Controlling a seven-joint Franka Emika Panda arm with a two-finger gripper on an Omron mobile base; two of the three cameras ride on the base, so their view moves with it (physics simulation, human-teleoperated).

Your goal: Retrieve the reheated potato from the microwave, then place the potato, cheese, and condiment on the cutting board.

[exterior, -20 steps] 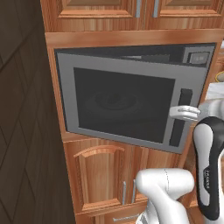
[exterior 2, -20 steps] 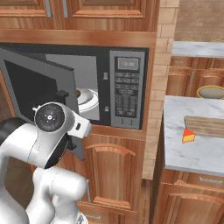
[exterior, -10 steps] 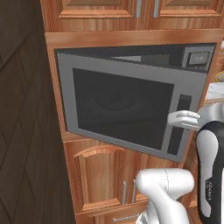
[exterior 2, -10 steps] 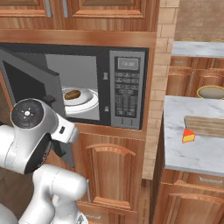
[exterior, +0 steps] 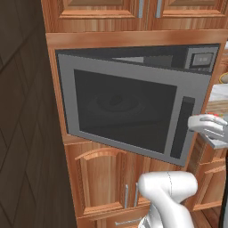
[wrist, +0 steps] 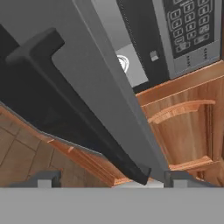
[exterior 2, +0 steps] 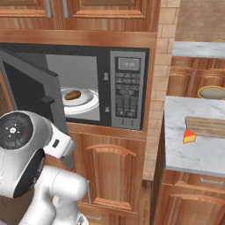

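The microwave (exterior 2: 127,90) stands with its dark glass door (exterior: 124,111) swung out to the left. Inside, the brown potato (exterior 2: 72,94) lies on a white plate (exterior 2: 90,103). My gripper (exterior: 202,126) hovers just right of the door's vertical handle (exterior: 182,127), apart from it. In the hand view my gripper (wrist: 111,179) is open, and the door's free edge (wrist: 109,92) runs diagonally down to between the fingertips. The cheese (exterior 2: 189,136) sits on the white counter, right beside the cutting board (exterior 2: 206,126). The condiment is out of view.
Wooden cabinets (exterior 2: 114,171) fill the wall above and below the microwave. A brick pillar (exterior 2: 156,114) separates it from the marble counter (exterior 2: 193,154) on the right. A yellow-rimmed stool seat shows behind the counter. A dark wall (exterior: 22,133) stands at the left.
The door has swung wider open. My gripper went from shut on the handle to open and drifted right, off the handle. The arm dropped lower, and the door's swing uncovered the potato.
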